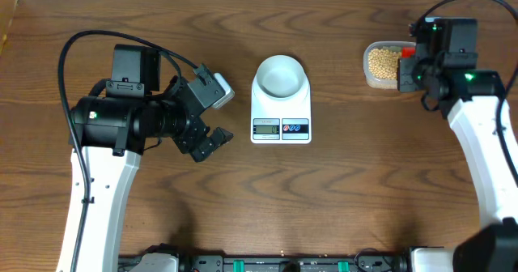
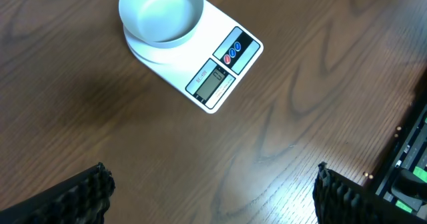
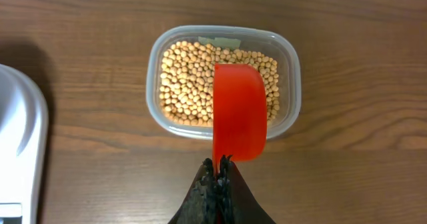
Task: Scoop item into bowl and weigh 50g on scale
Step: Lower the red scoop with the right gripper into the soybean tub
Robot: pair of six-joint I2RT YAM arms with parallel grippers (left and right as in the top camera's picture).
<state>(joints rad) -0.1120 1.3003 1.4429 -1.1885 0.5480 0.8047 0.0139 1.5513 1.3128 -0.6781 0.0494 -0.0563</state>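
Observation:
The pale bluish-white bowl point(image 1: 281, 75) stands empty on the white scale point(image 1: 281, 114); both also show in the left wrist view, the bowl point(image 2: 161, 13) on the scale point(image 2: 223, 67). Tan-yellow beans point(image 3: 187, 81) fill a clear plastic tub point(image 3: 288, 84) at the far right of the table point(image 1: 382, 63). My right gripper point(image 3: 219, 163) is shut on the handle of a red scoop point(image 3: 239, 111), held over the tub. My left gripper point(image 1: 209, 143) is open and empty, left of the scale, above the bare table.
The wooden table stretches between the scale and the tub. The scale's edge point(image 3: 20, 144) shows at the left of the right wrist view. A black rack point(image 2: 407, 164) runs along the table's front edge.

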